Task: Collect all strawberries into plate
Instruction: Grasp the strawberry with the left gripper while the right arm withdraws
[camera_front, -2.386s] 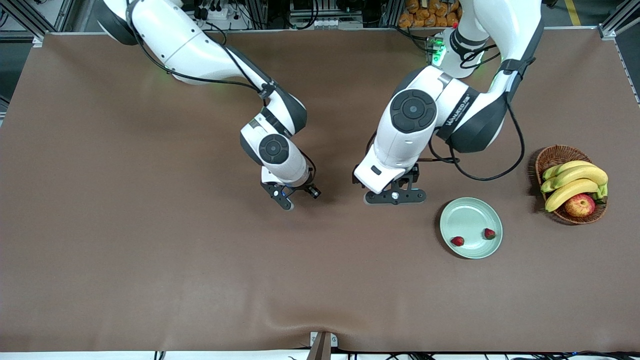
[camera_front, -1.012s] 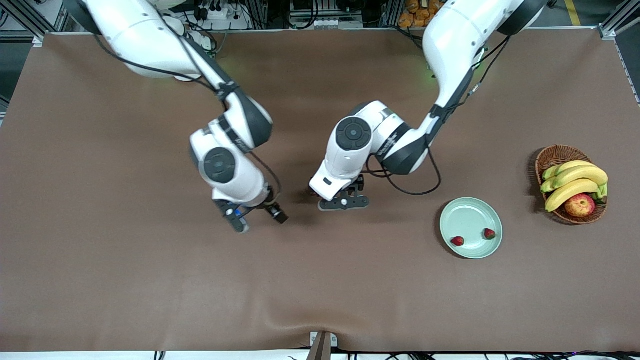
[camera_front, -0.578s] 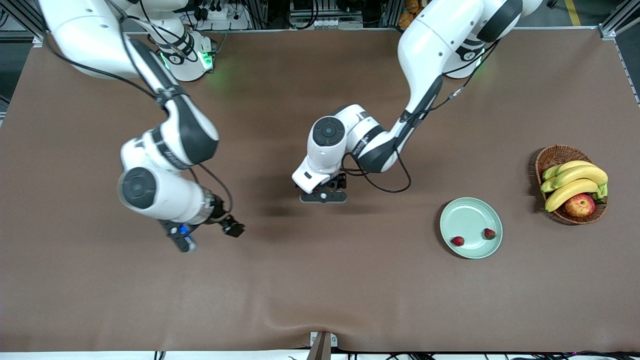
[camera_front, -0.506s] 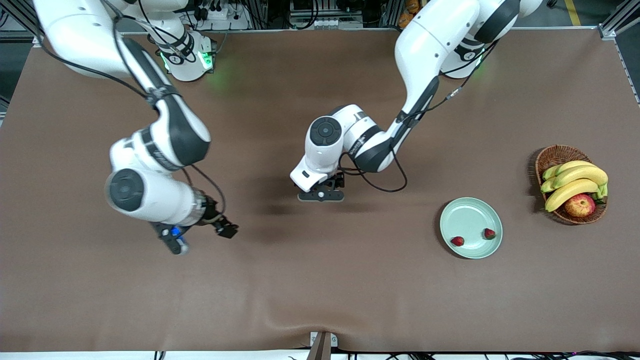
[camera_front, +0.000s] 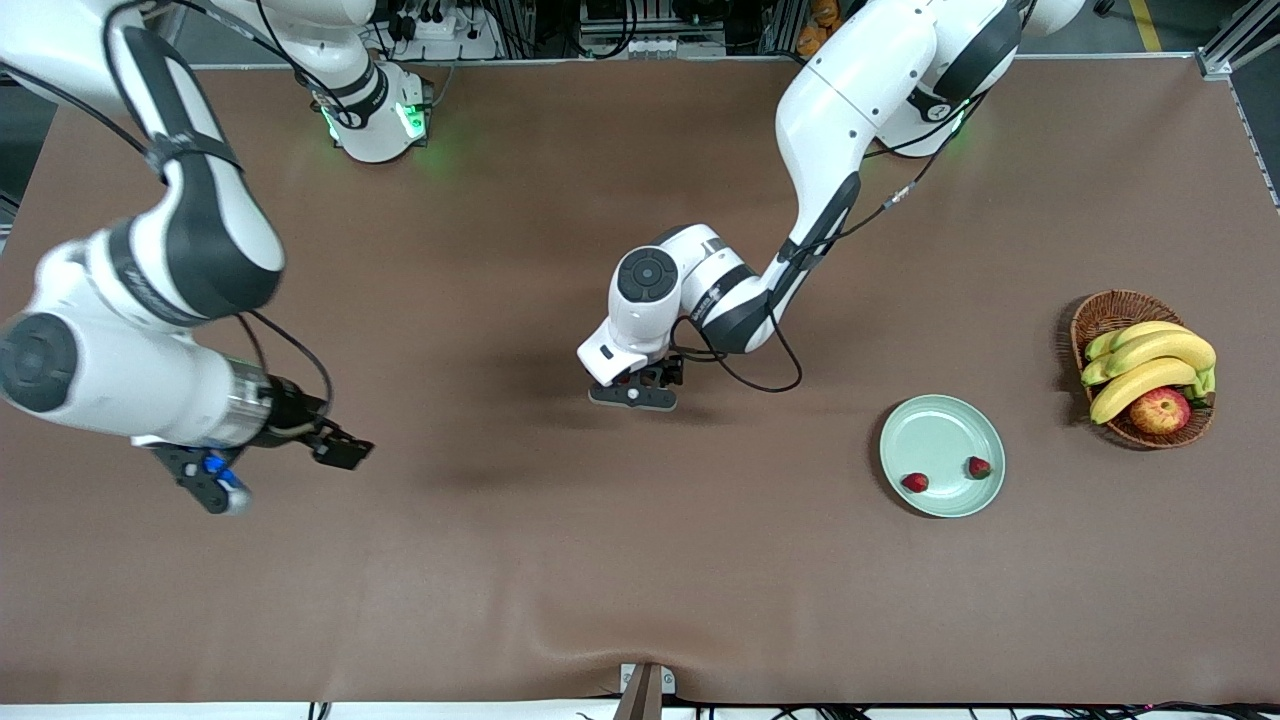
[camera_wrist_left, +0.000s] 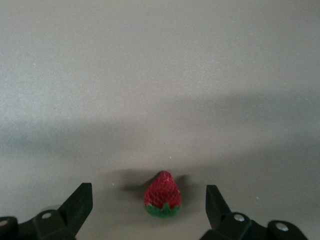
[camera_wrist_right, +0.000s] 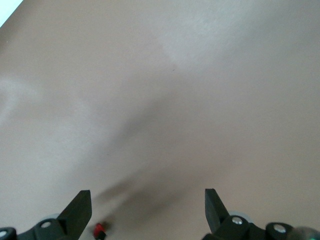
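1. plate (camera_front: 940, 430): toward left arm's end of table; two strawberries on it, one (camera_front: 914, 482) near its camera-side rim, another (camera_front: 979, 466) beside it on the basket side.
2. right gripper (camera_front: 275, 468): up over bare table, well apart from plate toward right arm's end, fingers spread, holding nothing.
3. left gripper (camera_front: 635, 390): low over mid-table, well apart from plate, fingers spread either side of third strawberry (camera_wrist_left: 162, 195), not touching it.
4. basket (camera_front: 1115, 310): farther than plate, near it; bananas (camera_front: 1150, 362) and apple (camera_front: 1160, 410) inside.
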